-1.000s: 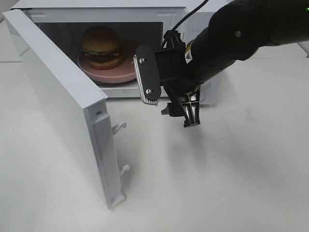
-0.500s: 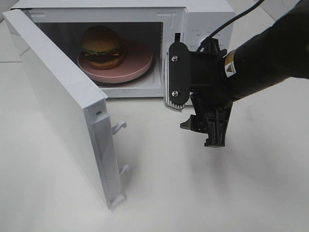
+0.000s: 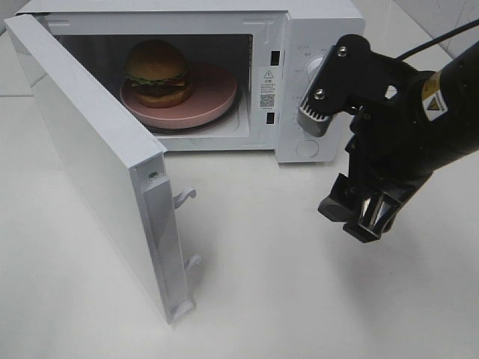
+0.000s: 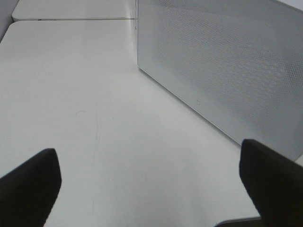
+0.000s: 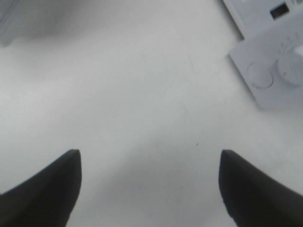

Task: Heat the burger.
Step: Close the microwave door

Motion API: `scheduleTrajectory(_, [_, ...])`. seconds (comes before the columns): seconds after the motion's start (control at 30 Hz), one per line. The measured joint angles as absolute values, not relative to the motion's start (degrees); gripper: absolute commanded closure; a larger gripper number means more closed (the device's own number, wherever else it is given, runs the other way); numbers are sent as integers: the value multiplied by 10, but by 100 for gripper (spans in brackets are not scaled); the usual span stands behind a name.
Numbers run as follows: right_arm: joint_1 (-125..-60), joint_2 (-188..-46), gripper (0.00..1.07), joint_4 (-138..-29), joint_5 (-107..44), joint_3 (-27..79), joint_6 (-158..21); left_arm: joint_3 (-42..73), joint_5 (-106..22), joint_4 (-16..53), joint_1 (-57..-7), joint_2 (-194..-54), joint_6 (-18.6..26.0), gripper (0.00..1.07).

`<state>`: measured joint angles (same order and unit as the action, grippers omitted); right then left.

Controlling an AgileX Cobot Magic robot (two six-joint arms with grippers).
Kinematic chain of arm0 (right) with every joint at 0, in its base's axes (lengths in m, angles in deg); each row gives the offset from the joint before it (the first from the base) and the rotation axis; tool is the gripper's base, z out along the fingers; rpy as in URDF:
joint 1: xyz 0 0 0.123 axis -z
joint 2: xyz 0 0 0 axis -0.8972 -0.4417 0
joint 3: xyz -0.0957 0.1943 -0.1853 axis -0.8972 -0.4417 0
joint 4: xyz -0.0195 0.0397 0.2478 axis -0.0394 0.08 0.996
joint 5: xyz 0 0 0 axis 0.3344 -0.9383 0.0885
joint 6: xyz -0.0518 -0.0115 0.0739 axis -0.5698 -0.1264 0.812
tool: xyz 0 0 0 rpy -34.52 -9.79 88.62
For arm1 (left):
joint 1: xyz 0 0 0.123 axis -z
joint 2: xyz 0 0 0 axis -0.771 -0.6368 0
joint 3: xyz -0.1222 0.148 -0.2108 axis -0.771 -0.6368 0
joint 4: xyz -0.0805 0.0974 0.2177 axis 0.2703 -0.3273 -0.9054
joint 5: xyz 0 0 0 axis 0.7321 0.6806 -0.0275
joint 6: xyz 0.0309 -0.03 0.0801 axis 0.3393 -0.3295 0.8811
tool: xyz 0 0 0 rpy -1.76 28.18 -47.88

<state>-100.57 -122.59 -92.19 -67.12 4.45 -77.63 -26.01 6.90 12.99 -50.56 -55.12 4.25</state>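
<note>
One microwave (image 3: 314,22), with one door (image 3: 82,149). Inside the microwave: one burger (image 3: 157,71) and one pink plate (image 3: 213,93). On its panel, seemingly two dials (image 5: 260,75), though blurred. On the door's edge, two latch hooks (image 3: 185,197). One left claw (image 4: 147,151), one right claw (image 5: 147,161).

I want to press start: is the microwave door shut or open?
Open: the door stands wide off the microwave, leaving the burger on its pink plate exposed.
</note>
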Motion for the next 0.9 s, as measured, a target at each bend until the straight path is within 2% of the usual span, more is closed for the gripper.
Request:
scheduleTrajectory(0.4, [-1006, -1121, 31, -922, -841, 45, -592, -260, 69, 130, -506, -551, 43, 12])
scheduleTrajectory(0.9, [-1006, -997, 31, -921, -974, 15, -578, -260, 69, 130, -506, -551, 43, 12])
